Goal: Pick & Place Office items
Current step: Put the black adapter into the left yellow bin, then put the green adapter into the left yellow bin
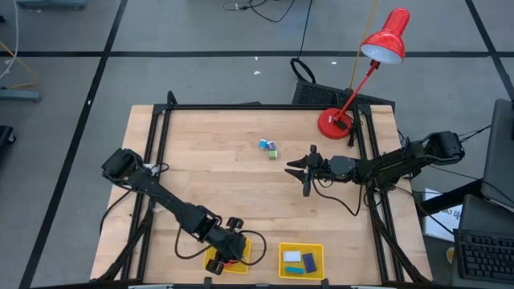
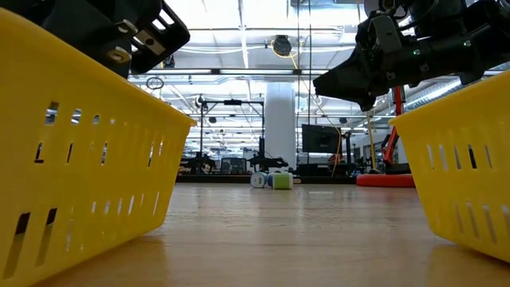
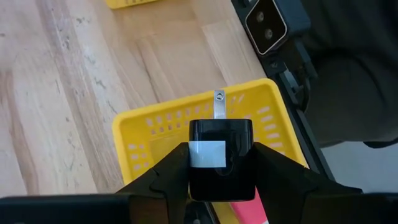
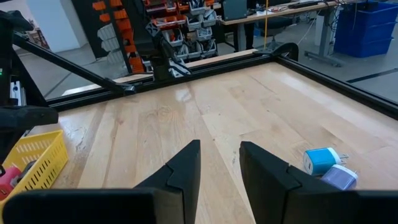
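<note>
My left gripper [image 1: 230,242] hovers over the left yellow tray [image 1: 254,250] at the table's near edge, shut on a black plug adapter [image 3: 221,171] that has a white label and a silver prong. A pink-red item [image 3: 252,211] lies in that tray below it. My right gripper [image 1: 303,170] is open above the table's middle right and touches nothing. A light blue adapter [image 4: 320,160], a pale lilac piece [image 4: 341,177] and a green piece [image 1: 273,152] lie in a small cluster [image 2: 271,181] on the wood, toward the far edge from the right gripper. My left gripper pinches the black plug adapter by its two opposite side faces [image 3: 194,163], one finger [image 3: 165,177] on each side. The fingers come from above, pointing down. The adapter is lifted clear over the yellow tray [image 3: 134,134], with its silver prong [image 3: 219,102] pointing away from the gripper.
A second yellow tray [image 1: 283,250] to the right of the first holds teal, white and blue items. A red desk lamp [image 1: 333,123] stands at the far right corner. A black frame [image 1: 241,107] borders the table. Bare wood lies between the cluster and the trays.
</note>
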Tool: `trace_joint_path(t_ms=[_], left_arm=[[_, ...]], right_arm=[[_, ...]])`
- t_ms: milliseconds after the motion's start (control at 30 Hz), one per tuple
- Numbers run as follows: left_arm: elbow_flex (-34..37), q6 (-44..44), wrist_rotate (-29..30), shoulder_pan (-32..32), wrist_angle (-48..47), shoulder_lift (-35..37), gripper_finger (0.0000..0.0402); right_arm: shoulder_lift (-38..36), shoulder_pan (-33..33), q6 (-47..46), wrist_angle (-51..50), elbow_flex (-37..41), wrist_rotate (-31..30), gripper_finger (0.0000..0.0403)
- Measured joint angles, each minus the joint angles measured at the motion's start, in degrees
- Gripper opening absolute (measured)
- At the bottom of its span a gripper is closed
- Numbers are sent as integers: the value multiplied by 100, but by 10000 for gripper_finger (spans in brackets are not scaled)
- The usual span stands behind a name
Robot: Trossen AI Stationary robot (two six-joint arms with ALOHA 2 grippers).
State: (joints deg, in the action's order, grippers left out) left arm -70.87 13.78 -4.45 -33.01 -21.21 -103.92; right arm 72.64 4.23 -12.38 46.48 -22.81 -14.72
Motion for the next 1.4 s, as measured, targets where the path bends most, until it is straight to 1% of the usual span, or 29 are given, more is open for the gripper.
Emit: trace_joint_path(t_ms=[167,300,367,667,767,933,1100,1300,1400], left_arm=[[285,36,5,0,163,11,159],[557,37,-43,0,695,8,159],[639,24,-51,0,788,44,159],[660,257,-213,31,795,52,162],[660,289,-144,31,785,52,177],[660,291,-69,66,787,52,217],[660,321,-385,184,785,55,239],[669,496,-914,426,633,160,241],[669,488,-931,543,520,383,241]], right_arm=[[0,0,0,-2,0,0,100],[0,0,0,-2,0,0,100],[0,0,2,-2,0,0,100],[2,0,1,-3,2,-2,100],[2,0,2,-4,2,-2,100],[2,0,0,-4,2,-1,100],[2,0,2,-7,2,0,100],[2,0,2,-5,2,0,100],[2,0,2,-4,2,0,100]])
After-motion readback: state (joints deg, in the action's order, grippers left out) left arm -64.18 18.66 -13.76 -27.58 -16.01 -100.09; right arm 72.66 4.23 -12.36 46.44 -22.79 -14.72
